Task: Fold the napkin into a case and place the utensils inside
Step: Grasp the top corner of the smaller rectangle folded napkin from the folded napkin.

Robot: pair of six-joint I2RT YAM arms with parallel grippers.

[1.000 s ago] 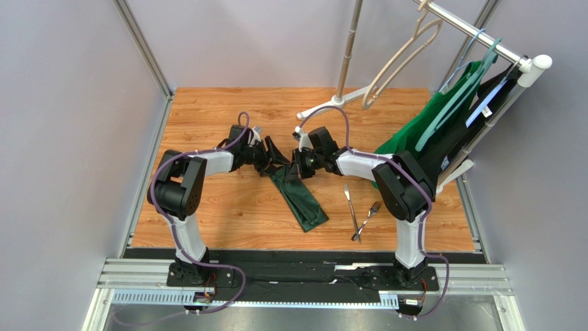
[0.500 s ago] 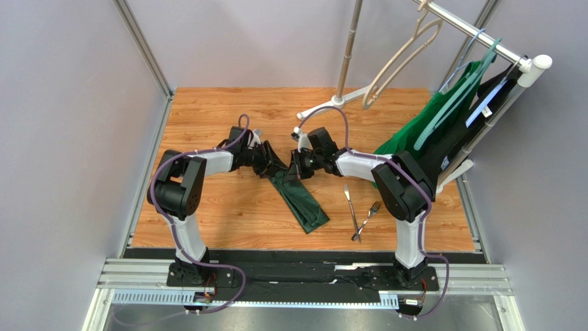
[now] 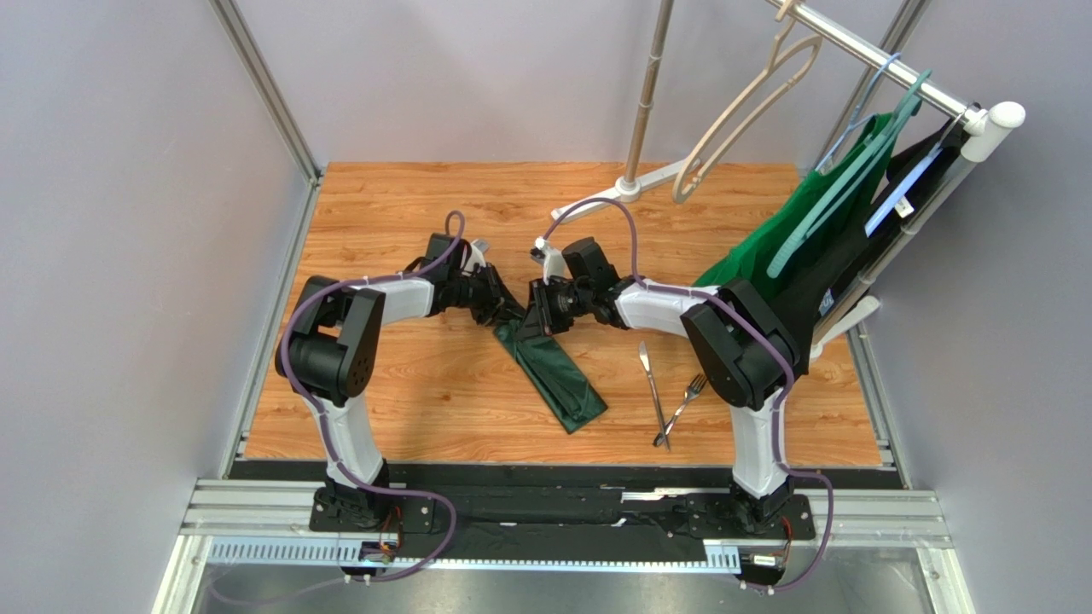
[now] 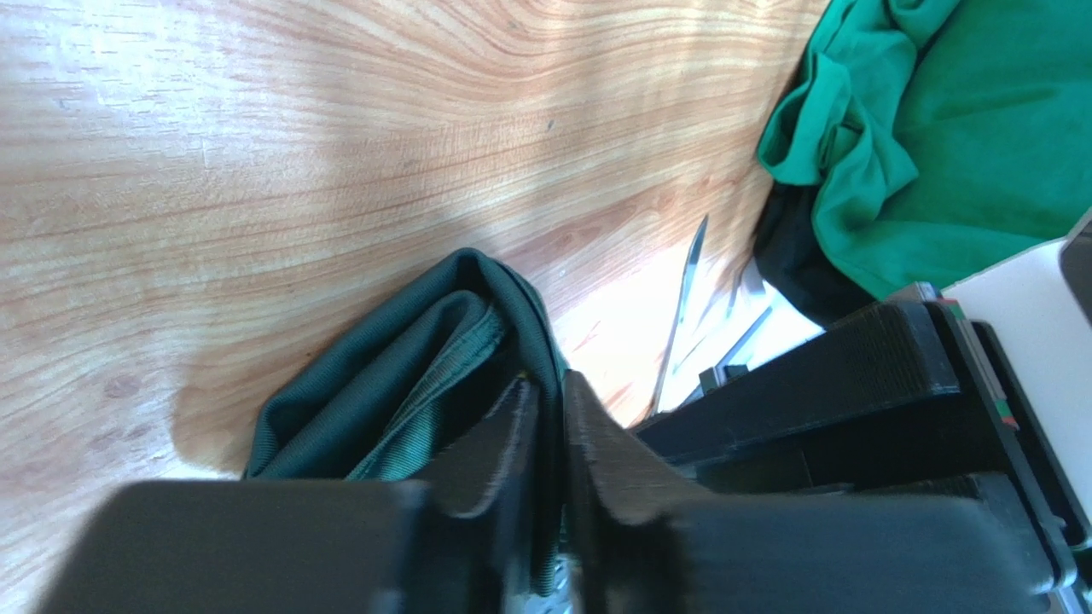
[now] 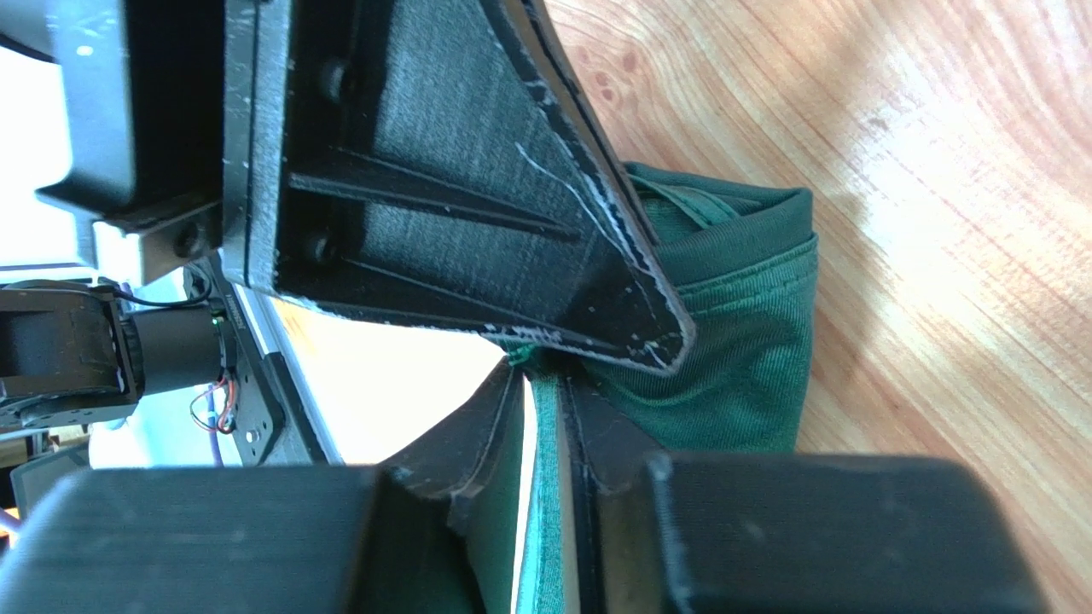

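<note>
The napkin (image 3: pixel 554 371) lies as a narrow, dark green folded strip running diagonally on the wooden table, its far end lifted between the two grippers. My left gripper (image 3: pixel 510 311) is shut on that end, and the left wrist view shows cloth (image 4: pixel 385 384) pinched between its jaws (image 4: pixel 549 384). My right gripper (image 3: pixel 538 311) faces it almost tip to tip. Its jaws (image 5: pixel 545 384) stand slightly open, the napkin hem (image 5: pixel 718 320) against one finger and light showing beside it. The utensils, a knife (image 3: pixel 651 377) and a fork (image 3: pixel 686 399), lie right of the napkin.
A bright green garment (image 3: pixel 820 230) hangs on a teal hanger from a rack at the right. The rack's white foot (image 3: pixel 628 186) rests on the table's far side, with a cream hanger (image 3: pixel 744 109) above it. Grey walls enclose the table.
My left gripper has closed on the napkin's far end. The right gripper's jaws have parted slightly, and that gripper and the cloth end have shifted a little to the left.
</note>
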